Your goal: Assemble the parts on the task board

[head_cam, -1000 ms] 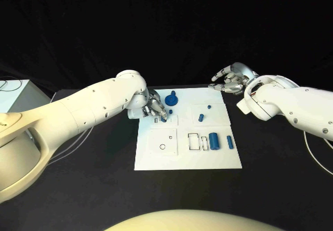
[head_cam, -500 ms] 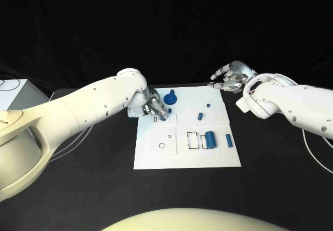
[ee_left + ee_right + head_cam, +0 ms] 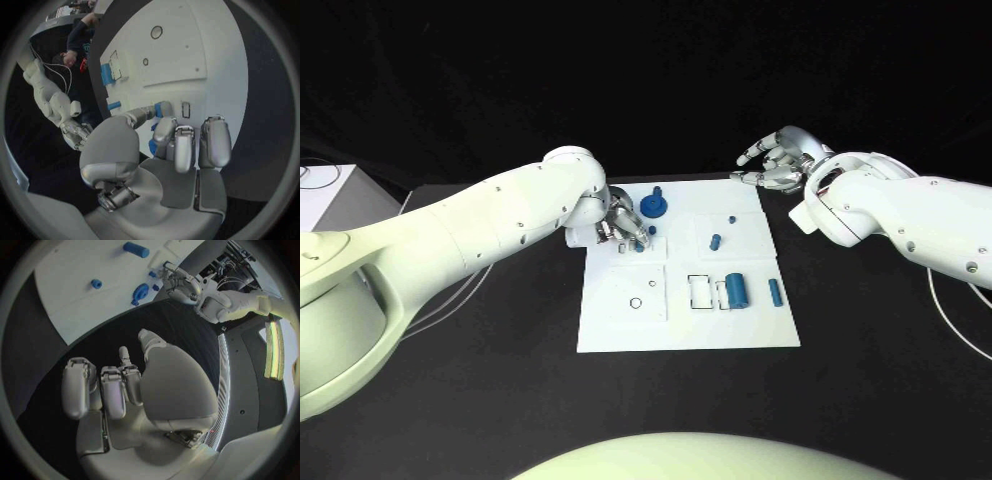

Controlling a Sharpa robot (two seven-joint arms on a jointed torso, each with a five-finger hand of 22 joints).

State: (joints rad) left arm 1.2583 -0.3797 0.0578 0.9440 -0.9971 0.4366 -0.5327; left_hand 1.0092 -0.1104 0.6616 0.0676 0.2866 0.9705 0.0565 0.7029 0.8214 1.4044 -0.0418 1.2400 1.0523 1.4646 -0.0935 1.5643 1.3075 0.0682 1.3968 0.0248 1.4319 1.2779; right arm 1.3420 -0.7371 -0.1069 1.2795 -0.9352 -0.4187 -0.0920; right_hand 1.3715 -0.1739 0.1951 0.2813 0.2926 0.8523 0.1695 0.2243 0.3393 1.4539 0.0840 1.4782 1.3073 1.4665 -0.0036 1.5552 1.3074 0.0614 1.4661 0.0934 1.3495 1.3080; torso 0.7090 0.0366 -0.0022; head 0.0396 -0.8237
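The white task board [image 3: 625, 325] lies mid-table. My left hand [image 3: 620, 228] hovers over its far left corner with fingers curled, pinching a small blue part [image 3: 164, 107] between thumb and fingers. A blue gear-like part [image 3: 656, 207] stands just beyond that hand. Two small blue pegs [image 3: 715, 241] lie on the far right of the board. A blue cylinder [image 3: 737, 290] and a slim blue pin [image 3: 775, 292] lie near the slots. My right hand [image 3: 776, 165] hangs off the board's far right corner, fingers apart, holding nothing; it is also seen as the right hand [image 3: 119, 385].
A small ring [image 3: 635, 302] marks the near left panel of the board. A pale box [image 3: 336, 200] stands at the table's left edge. Black table [image 3: 877, 340] spreads to the right and in front of the board.
The left hand's fingers have stayed closed around the small blue part over the board's far left corner. The right hand has barely moved.
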